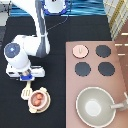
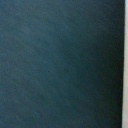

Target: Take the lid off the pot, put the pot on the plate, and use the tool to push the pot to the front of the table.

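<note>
Hovering at the exterior view's left, the gripper (image 1: pixel 26 80) holds the tool (image 1: pixel 26 92) right by the plate (image 1: pixel 44 104). The pot (image 1: pixel 37 99) sits on the plate, uncovered; the lid (image 1: pixel 79 50) rests on the stove (image 1: pixel 120 75). A skewed push might tip the pot off the plate. The sink (image 1: pixel 95 105) stands well apart, nothing blocks the table (image 1: pixel 55 35) nearby.

My gripper (image 1: pixel 25 75), white with a blue block, hangs over the black table (image 1: pixel 30 30), holding the cream-white tool (image 1: pixel 26 92). The pinkish-cream pot (image 1: pixel 37 99), reddish-orange inside, sits on the tan plate (image 1: pixel 46 92). The pale pink lid (image 1: pixel 79 50) rests on the pinkish-brown stove (image 1: pixel 120 70).
</note>
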Robot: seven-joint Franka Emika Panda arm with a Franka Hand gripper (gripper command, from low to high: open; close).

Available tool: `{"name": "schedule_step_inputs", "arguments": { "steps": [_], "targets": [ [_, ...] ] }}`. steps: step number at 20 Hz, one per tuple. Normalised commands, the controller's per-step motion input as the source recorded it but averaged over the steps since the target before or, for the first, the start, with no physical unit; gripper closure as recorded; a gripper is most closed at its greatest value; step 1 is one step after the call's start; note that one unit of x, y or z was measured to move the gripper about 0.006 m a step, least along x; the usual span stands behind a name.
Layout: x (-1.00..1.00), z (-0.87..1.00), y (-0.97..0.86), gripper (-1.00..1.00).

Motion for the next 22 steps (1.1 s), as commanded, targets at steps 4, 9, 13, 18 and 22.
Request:
{"name": "schedule_step_inputs", "arguments": {
  "steps": [4, 9, 13, 18, 22],
  "targets": [
    [-0.20, 0.77, -0.02, 1.00],
    [-0.82, 0.81, -0.23, 1.00],
    [-0.97, 0.66, -0.06, 1.00],
    [-1.00, 0.13, 0.16, 1.00],
    [-0.96, -0.11, 0.34, 1.00]
  ]
}}
